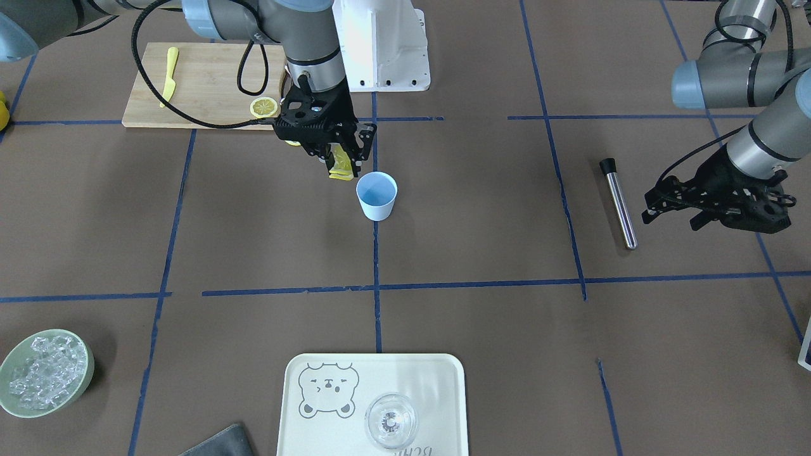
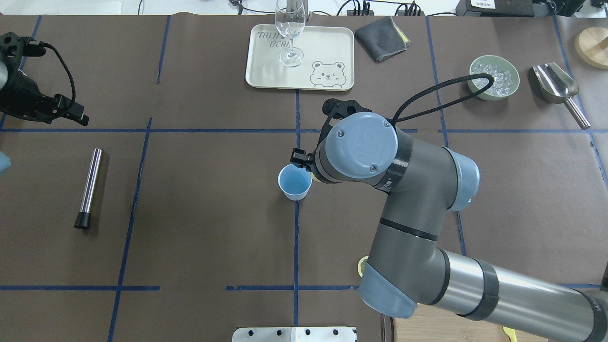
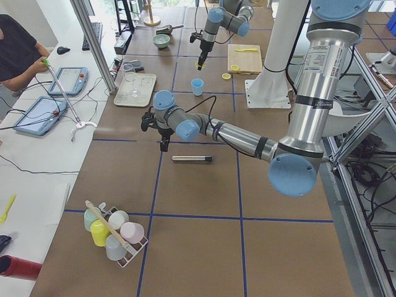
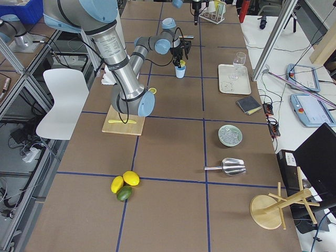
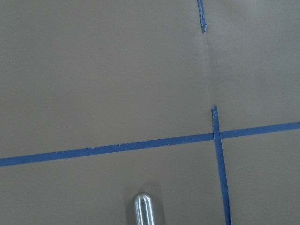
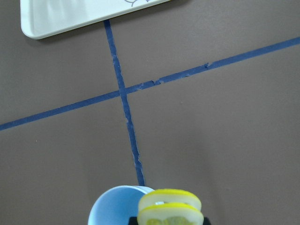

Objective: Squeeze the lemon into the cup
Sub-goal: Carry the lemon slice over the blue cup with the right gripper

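Brown, blue-taped lab bench: right fingers clench a folded lemon beside the cup.
Only the right-end view shows whole citrus; left fingers spread, empty.

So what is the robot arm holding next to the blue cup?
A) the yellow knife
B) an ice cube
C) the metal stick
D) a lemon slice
D: the right end effector is shut on a bent yellow lemon slice, close to the light-blue cup.
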